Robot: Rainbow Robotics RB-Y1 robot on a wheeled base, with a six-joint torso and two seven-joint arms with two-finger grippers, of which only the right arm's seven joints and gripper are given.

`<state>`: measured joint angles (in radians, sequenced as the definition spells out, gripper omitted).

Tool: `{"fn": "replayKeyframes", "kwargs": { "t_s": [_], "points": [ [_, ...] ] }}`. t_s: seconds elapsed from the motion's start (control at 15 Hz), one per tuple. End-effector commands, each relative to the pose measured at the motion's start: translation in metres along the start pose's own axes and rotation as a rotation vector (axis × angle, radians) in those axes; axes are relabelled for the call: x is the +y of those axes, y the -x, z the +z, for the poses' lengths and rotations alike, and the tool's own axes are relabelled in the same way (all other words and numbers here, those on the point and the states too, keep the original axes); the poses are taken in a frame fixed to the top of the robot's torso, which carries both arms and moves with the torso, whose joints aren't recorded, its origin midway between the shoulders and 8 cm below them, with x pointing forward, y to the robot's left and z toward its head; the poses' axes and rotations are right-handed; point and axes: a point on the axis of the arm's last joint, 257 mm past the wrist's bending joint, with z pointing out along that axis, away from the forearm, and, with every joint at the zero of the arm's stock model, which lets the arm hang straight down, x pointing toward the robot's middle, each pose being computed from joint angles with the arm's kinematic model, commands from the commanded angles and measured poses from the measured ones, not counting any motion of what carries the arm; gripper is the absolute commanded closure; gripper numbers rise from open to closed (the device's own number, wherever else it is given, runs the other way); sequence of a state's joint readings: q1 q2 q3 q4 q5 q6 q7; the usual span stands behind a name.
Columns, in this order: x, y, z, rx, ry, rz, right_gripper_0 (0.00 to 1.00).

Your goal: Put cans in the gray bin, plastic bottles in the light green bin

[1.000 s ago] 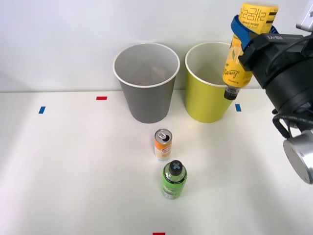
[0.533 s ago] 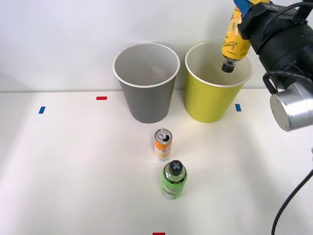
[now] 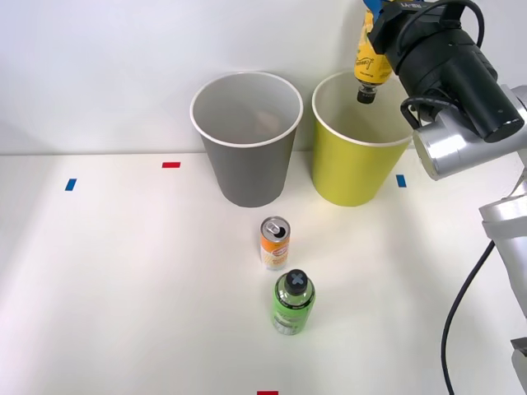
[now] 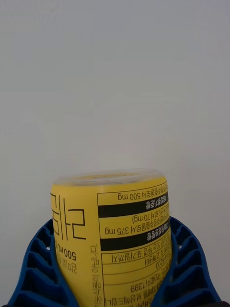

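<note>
Yellow bottle (image 3: 367,64) hangs cap-down over lime bin (image 3: 356,169); gray bin (image 3: 247,160) beside.

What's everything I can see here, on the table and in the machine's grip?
gray bin: one, gray with a white rim, upright at the back of the table, left of the other bin.
light green bin: one, yellow-green with a white rim, upright beside the gray one, on its right.
can: one, orange and white with a silver top, standing in front of the bins.
green bottle: one, bright green with a dark cap, standing just in front of the can.
yellow bottle: one, yellow with black print, held cap down over the light green bin's opening.
tape marks: red and blue, small, scattered on the white table.
right gripper: one, blue ribbed jaws closed around the yellow bottle's body.
</note>
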<state>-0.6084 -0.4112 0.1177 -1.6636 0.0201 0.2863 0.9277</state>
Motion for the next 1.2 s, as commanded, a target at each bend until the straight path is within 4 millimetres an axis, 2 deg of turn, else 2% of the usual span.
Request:
{"fn": "replayKeyframes", "kwargs": {
  "t_s": [0.07, 0.13, 0.2, 0.27, 0.47, 0.67, 0.8, 1.0, 1.2],
  "points": [
    [0.004, -0.006, 0.0, 0.01, 0.008, 0.008, 0.92],
    [0.005, -0.006, 0.0, 0.011, 0.009, 0.009, 0.63],
    [0.005, -0.007, 0.0, 0.012, 0.01, 0.009, 0.05],
    [0.006, -0.007, 0.0, 0.013, 0.011, 0.01, 0.0],
    [0.006, -0.007, 0.0, 0.01, 0.013, 0.003, 0.0],
    [0.008, -0.008, -0.014, -0.045, 0.061, 0.007, 0.0],
    [0.01, -0.013, -0.035, -0.103, 0.114, 0.01, 0.0],
    [0.006, -0.032, -0.078, -0.158, 0.173, 0.025, 0.0],
    [0.001, -0.038, -0.121, -0.144, 0.184, 0.039, 0.0]
  ]
}}
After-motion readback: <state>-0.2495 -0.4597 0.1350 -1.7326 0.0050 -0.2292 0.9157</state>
